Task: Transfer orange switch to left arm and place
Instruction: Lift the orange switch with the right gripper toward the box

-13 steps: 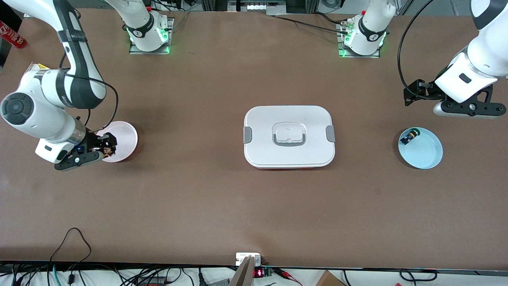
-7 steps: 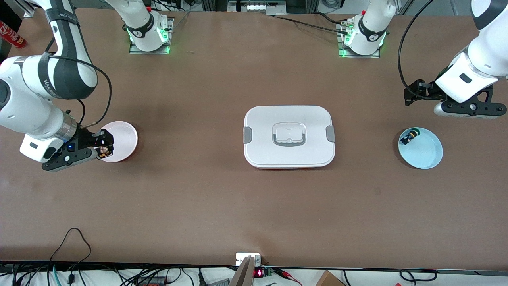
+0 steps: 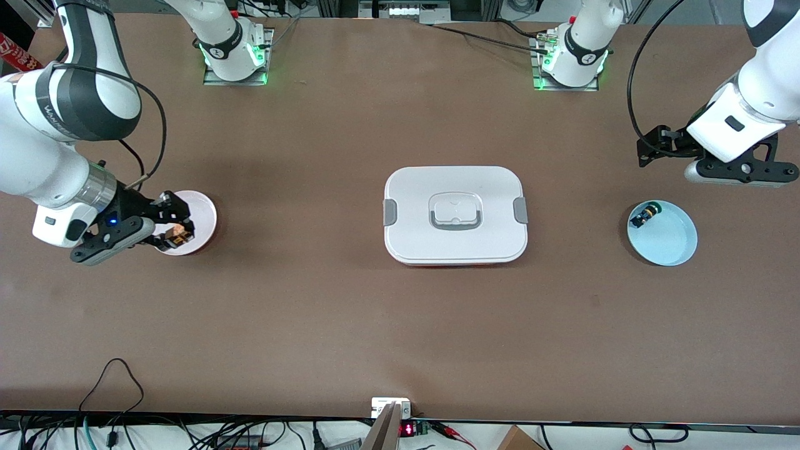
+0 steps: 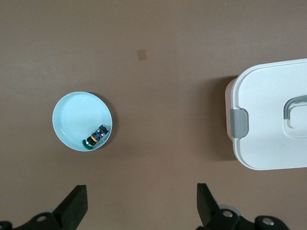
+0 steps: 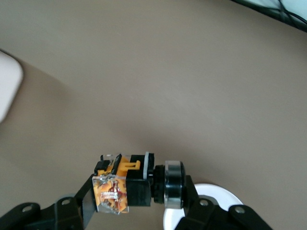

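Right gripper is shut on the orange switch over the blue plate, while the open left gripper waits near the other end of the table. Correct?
Not quite. The right gripper is shut on the orange switch, but over the pink plate, as the front view shows. The blue plate lies at the left arm's end, holding the other small switch. The rest stands: the left gripper waits open.

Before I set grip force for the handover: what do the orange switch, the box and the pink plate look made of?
Orange switch, held in the right hand: hard moulded plastic, black and orange, with a clear, glossy end showing brass-coloured metal.
Box: smooth matte white plastic, judging by rounded moulded corners and grey clips.
Pink plate: uniform, faintly shiny; plastic or glazed ceramic, can't tell.
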`<state>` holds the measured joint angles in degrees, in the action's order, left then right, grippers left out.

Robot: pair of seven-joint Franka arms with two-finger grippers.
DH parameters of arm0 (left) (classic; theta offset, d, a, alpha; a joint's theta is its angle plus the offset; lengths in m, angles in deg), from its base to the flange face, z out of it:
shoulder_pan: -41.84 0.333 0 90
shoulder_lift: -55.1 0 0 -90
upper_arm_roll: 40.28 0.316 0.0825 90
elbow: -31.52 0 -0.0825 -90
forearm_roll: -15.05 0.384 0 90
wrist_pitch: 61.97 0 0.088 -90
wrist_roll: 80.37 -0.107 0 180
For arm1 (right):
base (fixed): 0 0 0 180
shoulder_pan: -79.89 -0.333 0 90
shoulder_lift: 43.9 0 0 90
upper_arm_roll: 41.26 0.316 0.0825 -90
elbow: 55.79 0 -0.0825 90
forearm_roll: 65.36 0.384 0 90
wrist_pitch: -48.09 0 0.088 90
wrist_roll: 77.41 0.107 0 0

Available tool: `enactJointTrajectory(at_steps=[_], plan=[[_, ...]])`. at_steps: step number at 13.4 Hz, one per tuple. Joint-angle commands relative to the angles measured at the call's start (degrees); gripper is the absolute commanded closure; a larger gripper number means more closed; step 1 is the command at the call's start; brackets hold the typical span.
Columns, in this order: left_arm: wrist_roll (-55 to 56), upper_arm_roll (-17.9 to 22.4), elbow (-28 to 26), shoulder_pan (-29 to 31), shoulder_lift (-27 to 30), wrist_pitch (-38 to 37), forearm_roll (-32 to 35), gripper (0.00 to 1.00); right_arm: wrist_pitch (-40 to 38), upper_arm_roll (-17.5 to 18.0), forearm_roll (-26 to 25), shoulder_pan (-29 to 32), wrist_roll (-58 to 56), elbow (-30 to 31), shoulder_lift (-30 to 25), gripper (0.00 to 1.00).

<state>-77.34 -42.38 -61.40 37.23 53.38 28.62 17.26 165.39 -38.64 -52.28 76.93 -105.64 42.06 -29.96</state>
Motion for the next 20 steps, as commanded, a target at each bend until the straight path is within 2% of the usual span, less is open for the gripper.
enactJointTrajectory(at_steps=[1, 2, 5, 7, 10, 13, 16, 19, 20], plan=[[0.32, 0.07, 0.99, 0.12, 0.49, -2.17, -0.98, 0.0, 3.35, 0.02, 5.36, -2.56, -7.34, -0.2, -0.41, 0.79], [0.32, 0.07, 1.08, 0.12, 0.49, -2.52, -1.68, 0.0, 4.23, 0.02, 8.16, -3.18, -11.9, -0.2, -0.5, 0.79], [-0.03, 0.16, 1.69, 0.12, 0.32, -3.75, -3.62, 0.0, 4.16, 0.02, 23.43, -4.94, -27.8, -0.64, -2.34, 0.79], [-0.03, -0.28, 1.78, -0.05, 0.32, -5.15, -3.71, 0.0, 4.07, 0.02, 27.42, -6.61, -34.59, -0.64, -2.78, 0.78], [0.4, 0.07, 2.31, 0.21, 0.32, -7.62, -9.14, 0.0, 1.35, 0.02, 40.23, -8.98, -46.0, 0.06, -2.78, 0.78], [0.41, 0.25, 2.31, 0.21, 0.32, -10.34, -11.78, 0.0, 0.56, 0.02, 50.6, -9.6, -49.82, 0.06, -2.7, 0.78], [0.49, 0.33, 2.31, 0.21, -0.29, -14.12, -16.87, 0.0, -0.06, 0.02, 63.26, -13.2, -53.86, 0.24, -2.0, 0.78], [0.32, 0.42, 2.31, 0.64, -1.52, -15.0, -23.19, 0.0, 0.02, 0.02, 72.5, -16.53, -59.47, 0.5, -0.33, 0.78], [0.32, 0.42, 2.31, 1.26, -2.05, -15.44, -26.26, 0.0, 0.29, 0.02, 73.57, -17.85, -62.54, 0.5, -0.15, 0.77]])
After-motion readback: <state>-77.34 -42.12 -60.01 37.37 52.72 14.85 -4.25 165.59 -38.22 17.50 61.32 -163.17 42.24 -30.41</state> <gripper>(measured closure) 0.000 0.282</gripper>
